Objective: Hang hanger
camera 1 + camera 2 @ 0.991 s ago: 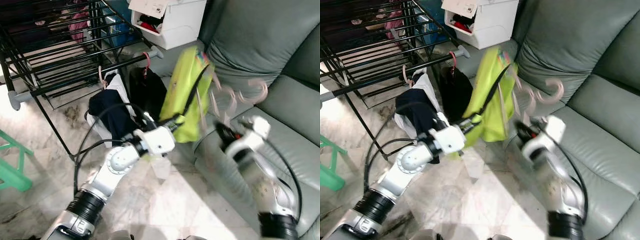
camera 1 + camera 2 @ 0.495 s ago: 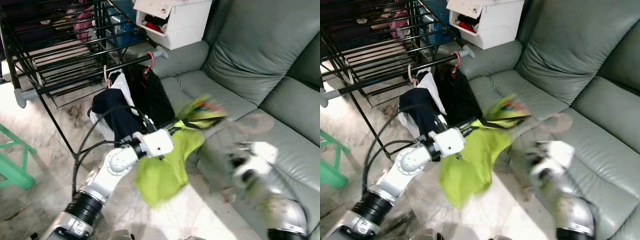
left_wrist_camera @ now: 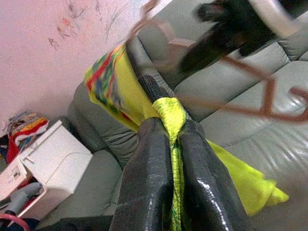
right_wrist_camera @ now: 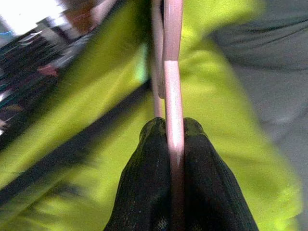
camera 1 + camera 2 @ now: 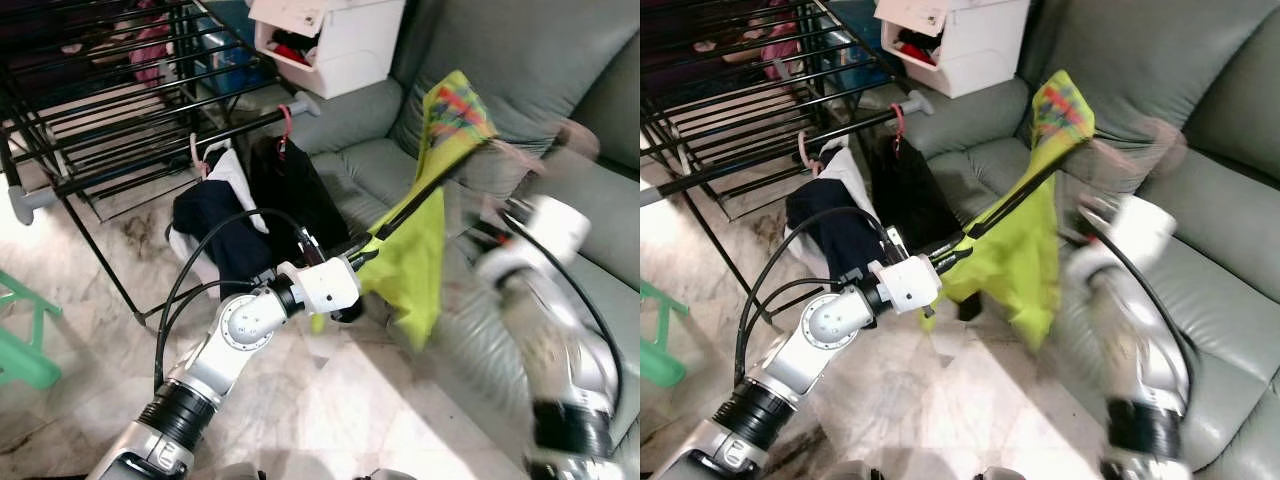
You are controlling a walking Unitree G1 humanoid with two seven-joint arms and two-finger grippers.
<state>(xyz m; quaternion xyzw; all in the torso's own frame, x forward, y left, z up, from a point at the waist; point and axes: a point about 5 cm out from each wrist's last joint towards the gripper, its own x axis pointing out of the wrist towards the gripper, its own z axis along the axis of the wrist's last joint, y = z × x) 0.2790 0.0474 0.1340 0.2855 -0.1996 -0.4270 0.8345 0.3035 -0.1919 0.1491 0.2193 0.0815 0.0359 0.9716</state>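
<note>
While our left gripper [image 3: 174, 144] pinches the lime-green shirt [image 5: 415, 255] and our right gripper [image 4: 169, 139] clamps the thin pink plastic hanger [image 4: 172, 82] over the grey sofa [image 5: 600, 230], the black wire drying rack [image 5: 130, 120] awaits: we're about halfway.

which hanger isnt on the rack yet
The pink hanger clamped in the right gripper, against the yellow shirt. The other two hangers hook over the rack bar with clothes.
</note>
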